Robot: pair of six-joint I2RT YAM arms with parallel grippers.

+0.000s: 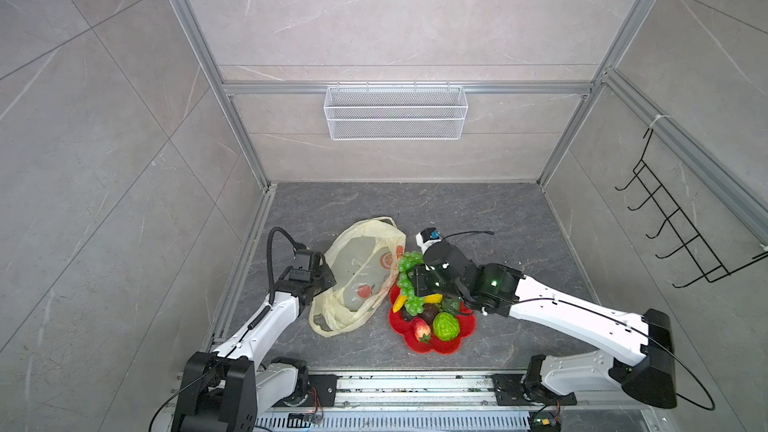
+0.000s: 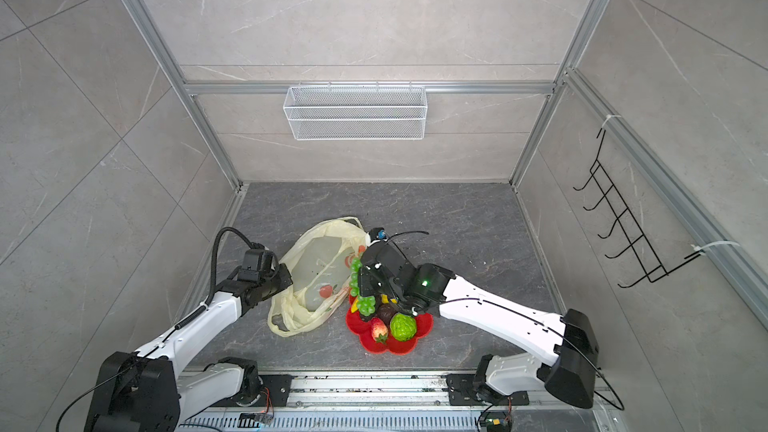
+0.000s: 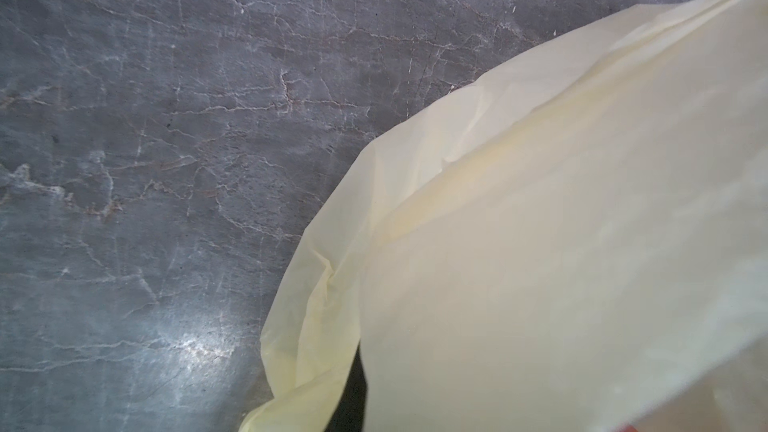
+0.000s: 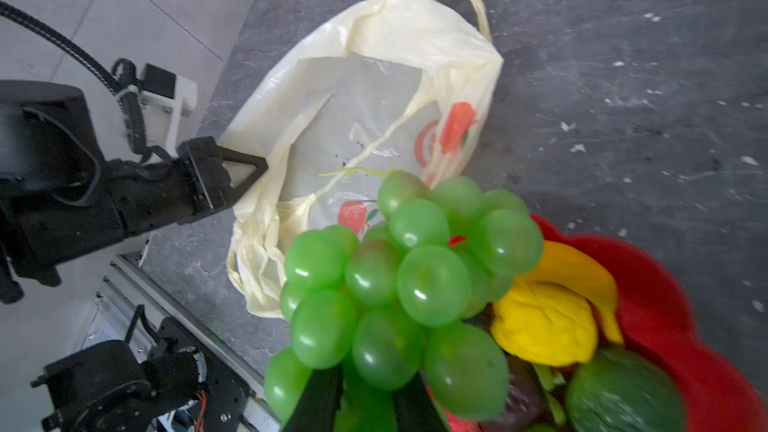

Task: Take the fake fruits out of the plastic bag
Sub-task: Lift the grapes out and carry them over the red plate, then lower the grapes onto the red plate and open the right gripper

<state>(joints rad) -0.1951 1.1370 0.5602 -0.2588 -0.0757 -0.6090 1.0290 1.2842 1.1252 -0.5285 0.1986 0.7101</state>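
**Bunch of green plastic grapes (image 4: 407, 280) in the right gripper (image 4: 368, 378); thin cream-yellow plastic bag (image 4: 374, 89) in the left gripper (image 4: 249, 168)**

The right gripper's two black fingers (image 4: 320, 396) stand a narrow way apart and clamp the base of the bunch of green plastic grapes. The bunch fills the space straight ahead of the jaws. In both top views it shows along the bag-side edge of the right wrist (image 1: 409, 284).

Just past the grapes, off to one side of these jaws, sits a red flower-shaped plastic plate (image 4: 673, 305). Closest to the jaws on it lie a yellow plastic lemon (image 4: 544, 322), a yellow plastic banana (image 4: 582, 263) and a smooth dark green plastic fruit (image 4: 623, 392). Farther out on the plate, a top view shows a red plastic strawberry (image 1: 422, 329) and a dark plastic avocado (image 1: 429, 313). Whether the grapes touch the plate cannot be told.

Off to the other side of the right jaws, the bag lies on the dark grey marble-look tabletop (image 4: 623, 76). Its mouth gapes and orange-red fruit prints show on its film.

The left gripper's jaws are closed together on the rim of the bag and hold that side of the mouth raised. In the left wrist view the pale film (image 3: 540, 243) hangs right in front of these jaws and hides the fingers, with bare tabletop beyond it.

Well beyond both sets of jaws, a white wire mesh basket (image 1: 395, 112) hangs on the back wall. A black wire hook rack (image 1: 681, 222) hangs on the side wall.
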